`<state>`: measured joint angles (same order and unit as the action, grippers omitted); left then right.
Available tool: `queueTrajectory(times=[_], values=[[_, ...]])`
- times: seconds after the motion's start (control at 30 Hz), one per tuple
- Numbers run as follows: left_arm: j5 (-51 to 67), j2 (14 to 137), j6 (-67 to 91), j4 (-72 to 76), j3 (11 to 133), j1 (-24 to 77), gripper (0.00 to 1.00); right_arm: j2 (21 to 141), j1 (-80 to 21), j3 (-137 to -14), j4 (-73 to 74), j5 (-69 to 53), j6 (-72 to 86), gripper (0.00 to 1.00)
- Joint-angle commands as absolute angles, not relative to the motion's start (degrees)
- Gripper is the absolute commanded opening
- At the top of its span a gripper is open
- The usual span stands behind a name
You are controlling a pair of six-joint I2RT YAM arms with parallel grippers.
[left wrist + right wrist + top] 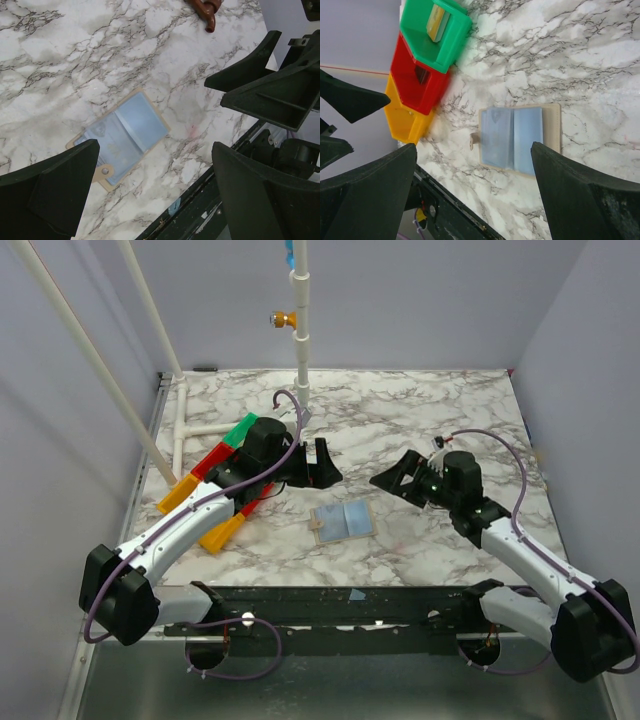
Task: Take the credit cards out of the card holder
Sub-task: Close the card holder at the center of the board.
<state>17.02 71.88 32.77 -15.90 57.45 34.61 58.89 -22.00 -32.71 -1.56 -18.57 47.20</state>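
The card holder [343, 522] lies open and flat on the marble table, grey-blue sleeves up, tan border and a stud tab on its left edge. It also shows in the left wrist view [122, 137] and the right wrist view [517, 139]. I cannot tell whether cards sit in its sleeves. A thick yellow-and-pale block lies in the green tray [432, 37]. My left gripper [318, 465] is open and empty, above and behind the holder; its own view [155, 200] looks down on it. My right gripper [395, 478] is open and empty, to the holder's upper right [475, 195].
Green [240, 430], red [215, 458] and orange [185, 490] trays lie in a row under the left arm. A white pipe post [300, 340] stands at the back. The table's black front rail [350, 605] is close to the holder.
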Motion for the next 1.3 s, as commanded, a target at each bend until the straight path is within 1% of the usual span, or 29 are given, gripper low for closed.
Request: queueTrajectory(times=[0.0,0.13,0.47,0.83,1.03,1.27], values=[[17.93,71.01,33.43,-14.64,56.45,34.43,0.99,62.25,-21.62,-34.33,-0.44,-18.06,45.19,1.00],[18.32,70.95,33.75,-14.42,56.03,34.42,0.99,65.61,-21.62,-33.27,-2.59,-20.00,45.75,1.00],[18.13,71.30,34.47,-14.05,54.80,34.36,0.99,69.65,-21.62,-29.84,-6.34,-20.07,46.48,1.00],[18.77,71.43,39.72,-7.95,44.69,34.36,0.99,77.77,-21.69,-25.33,-15.38,-24.42,49.29,1.00],[19.09,74.52,42.54,-4.69,40.18,34.37,0.99,79.69,-21.71,-24.52,-17.07,-24.79,49.99,1.00],[21.67,80.09,46.19,3.32,36.49,34.44,0.99,81.20,-22.35,-23.86,-18.39,-25.14,50.97,1.00]])
